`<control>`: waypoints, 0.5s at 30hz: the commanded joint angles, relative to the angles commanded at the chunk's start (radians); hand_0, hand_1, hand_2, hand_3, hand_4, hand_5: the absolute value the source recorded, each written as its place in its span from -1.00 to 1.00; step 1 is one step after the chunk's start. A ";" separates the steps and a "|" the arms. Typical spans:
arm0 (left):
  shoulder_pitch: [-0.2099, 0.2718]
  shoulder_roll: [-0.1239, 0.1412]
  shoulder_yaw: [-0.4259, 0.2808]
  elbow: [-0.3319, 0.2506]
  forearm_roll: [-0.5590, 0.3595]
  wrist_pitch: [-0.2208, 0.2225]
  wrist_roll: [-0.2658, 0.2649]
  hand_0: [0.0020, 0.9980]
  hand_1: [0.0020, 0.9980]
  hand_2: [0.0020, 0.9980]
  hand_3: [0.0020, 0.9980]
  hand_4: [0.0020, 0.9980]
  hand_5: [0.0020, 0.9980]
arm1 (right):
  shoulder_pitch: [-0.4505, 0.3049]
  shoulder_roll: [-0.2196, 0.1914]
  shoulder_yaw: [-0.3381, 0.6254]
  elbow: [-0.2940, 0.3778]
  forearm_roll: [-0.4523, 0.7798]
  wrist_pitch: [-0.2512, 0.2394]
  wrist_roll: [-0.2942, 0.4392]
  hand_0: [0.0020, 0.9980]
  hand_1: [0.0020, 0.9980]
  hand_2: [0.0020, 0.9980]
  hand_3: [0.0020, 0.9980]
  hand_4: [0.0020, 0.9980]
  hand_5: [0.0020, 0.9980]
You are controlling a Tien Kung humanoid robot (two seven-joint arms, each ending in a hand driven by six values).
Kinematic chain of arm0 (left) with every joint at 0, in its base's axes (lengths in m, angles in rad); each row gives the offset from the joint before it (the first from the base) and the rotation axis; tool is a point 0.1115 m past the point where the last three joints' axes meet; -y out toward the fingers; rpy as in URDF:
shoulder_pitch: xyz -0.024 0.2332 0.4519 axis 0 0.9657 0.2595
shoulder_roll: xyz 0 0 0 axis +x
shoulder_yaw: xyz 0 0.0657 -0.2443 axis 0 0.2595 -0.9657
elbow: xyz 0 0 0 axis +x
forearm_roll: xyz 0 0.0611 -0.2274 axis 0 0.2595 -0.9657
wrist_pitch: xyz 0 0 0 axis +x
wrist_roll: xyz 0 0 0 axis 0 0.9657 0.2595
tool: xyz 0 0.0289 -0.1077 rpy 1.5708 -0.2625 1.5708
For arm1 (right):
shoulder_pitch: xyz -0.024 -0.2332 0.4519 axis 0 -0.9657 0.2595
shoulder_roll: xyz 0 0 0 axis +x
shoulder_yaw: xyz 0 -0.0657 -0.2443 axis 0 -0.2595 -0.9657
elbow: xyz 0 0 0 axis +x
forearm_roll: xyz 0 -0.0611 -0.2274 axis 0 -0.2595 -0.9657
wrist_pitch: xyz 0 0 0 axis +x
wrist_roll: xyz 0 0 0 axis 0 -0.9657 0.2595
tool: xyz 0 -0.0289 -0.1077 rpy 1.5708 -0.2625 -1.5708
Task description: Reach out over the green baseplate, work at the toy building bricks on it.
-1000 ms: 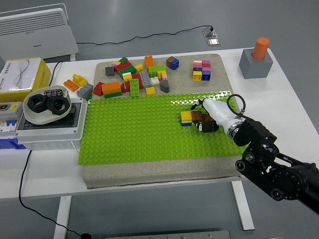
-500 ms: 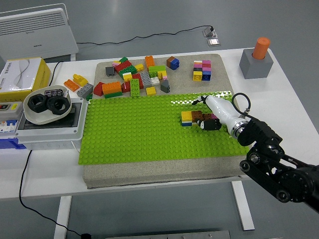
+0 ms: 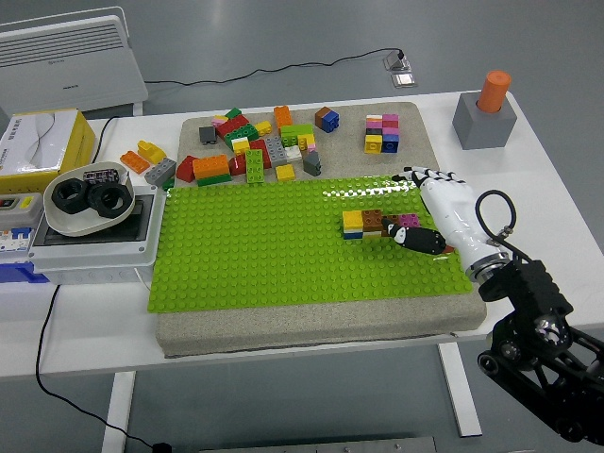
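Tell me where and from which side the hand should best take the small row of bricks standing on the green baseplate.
Probably across the long sides of the brick row, pinched from above. It is low and studded onto the green baseplate, so only its side walls offer grip. The right hand is beside its right end, fingers relaxed, holding nothing.

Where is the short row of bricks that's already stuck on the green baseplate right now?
In the head view the brick row sits right of centre on the green baseplate, yellow end leftmost, with the right hand just to its right.
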 joint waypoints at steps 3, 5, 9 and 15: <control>-0.001 0.002 0.002 0.000 0.002 -0.003 0.001 0.37 -0.03 -0.23 0.05 -0.15 -0.92 | 0.024 0.005 -0.024 -0.021 0.002 -0.005 0.001 0.77 0.76 0.77 0.22 0.48 -0.24; -0.002 0.004 0.004 0.000 0.002 -0.005 0.002 0.36 -0.03 -0.23 0.05 -0.14 -0.92 | 0.039 0.009 -0.037 -0.040 0.003 -0.003 0.001 0.78 0.76 0.77 0.22 0.47 -0.23; -0.002 0.006 0.008 0.000 -0.002 -0.006 0.000 0.36 -0.03 -0.23 0.05 -0.14 -0.92 | 0.059 0.025 -0.052 -0.082 0.003 0.004 0.005 0.78 0.76 0.77 0.22 0.47 -0.23; -0.003 0.010 0.012 0.000 -0.005 -0.006 -0.002 0.37 -0.03 -0.23 0.04 -0.14 -0.92 | 0.085 0.045 -0.082 -0.149 0.001 0.016 0.009 0.80 0.77 0.78 0.24 0.60 -0.03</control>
